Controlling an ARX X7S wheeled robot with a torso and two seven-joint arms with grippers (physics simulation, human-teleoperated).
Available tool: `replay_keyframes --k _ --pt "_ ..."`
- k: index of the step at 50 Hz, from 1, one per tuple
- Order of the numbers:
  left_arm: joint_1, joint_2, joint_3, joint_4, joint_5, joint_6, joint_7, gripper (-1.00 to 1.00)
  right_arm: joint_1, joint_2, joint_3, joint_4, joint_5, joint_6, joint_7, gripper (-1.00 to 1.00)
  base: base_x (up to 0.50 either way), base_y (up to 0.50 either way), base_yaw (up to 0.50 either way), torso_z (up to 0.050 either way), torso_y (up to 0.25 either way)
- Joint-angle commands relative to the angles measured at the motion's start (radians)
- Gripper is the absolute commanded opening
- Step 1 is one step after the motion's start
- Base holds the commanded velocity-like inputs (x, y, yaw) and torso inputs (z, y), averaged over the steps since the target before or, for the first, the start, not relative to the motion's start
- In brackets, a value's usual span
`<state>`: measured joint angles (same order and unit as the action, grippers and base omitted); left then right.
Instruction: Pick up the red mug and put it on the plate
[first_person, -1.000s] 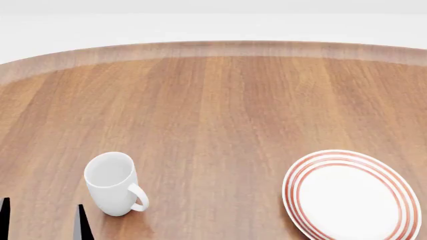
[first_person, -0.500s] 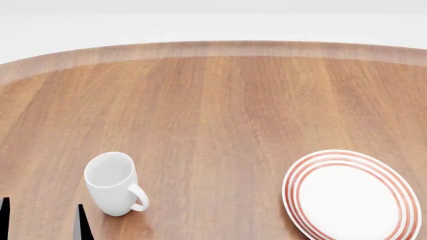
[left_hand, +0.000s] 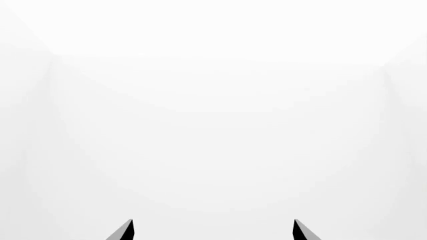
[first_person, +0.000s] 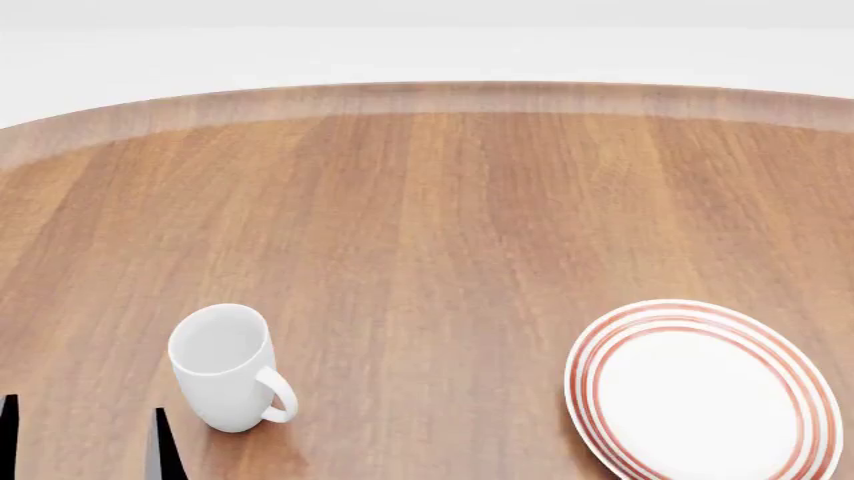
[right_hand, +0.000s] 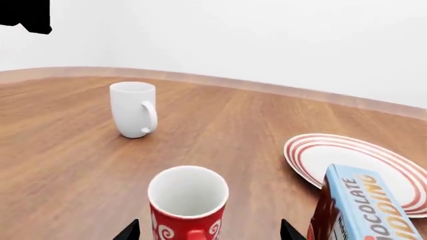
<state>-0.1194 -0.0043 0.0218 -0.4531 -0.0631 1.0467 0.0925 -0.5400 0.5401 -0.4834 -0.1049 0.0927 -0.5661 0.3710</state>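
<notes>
Nothing is done yet — the red mug (right_hand: 188, 204) stands upright on the table (first_person: 441, 220), just left of the plate (right_hand: 347, 160). The right gripper (right_hand: 209, 231) is spread wide short of it; the left gripper (left_hand: 212, 231) is wide too, empty.

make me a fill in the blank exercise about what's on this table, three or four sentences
The mug nearest the right end effector is coloured ____.
The red mug stands ____ on the table.
The box beside the plate carries the printed word ____.
The white mug has ____ handle(s).

Missing words: red; upright; chocolate; one
</notes>
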Motion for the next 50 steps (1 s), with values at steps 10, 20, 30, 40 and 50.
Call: replay_keyframes --k 10,20,30,40,50 --pt "0.0 0.001 0.0 0.002 -0.002 0.0 0.001 1.0 0.034 -0.025 -0.024 0.128 0.042 -0.082 -0.033 1.0 0.0 0.0 0.0 0.0 0.0" --pt "0.001 0.001 0.0 0.004 -0.005 0.0 0.004 1.0 0.051 -0.046 -0.04 0.18 0.047 -0.102 -0.047 1.0 0.0 0.0 0.0 0.0 0.0" --pt "0.001 0.001 0.0 0.005 -0.006 0.0 0.005 1.0 0.069 -0.058 -0.05 0.219 0.064 -0.119 -0.061 1.0 0.0 0.0 0.0 0.0 0.0" --pt "0.001 0.001 0.0 0.005 -0.007 0.0 0.006 1.0 0.089 -0.07 -0.056 0.262 0.078 -0.137 -0.074 1.0 0.0 0.0 0.0 0.0 0.0" --pt "0.001 0.001 -0.001 0.007 -0.007 0.0 0.007 1.0 0.106 -0.083 -0.061 0.311 0.092 -0.156 -0.087 1.0 0.0 0.0 0.0 0.0 0.0"
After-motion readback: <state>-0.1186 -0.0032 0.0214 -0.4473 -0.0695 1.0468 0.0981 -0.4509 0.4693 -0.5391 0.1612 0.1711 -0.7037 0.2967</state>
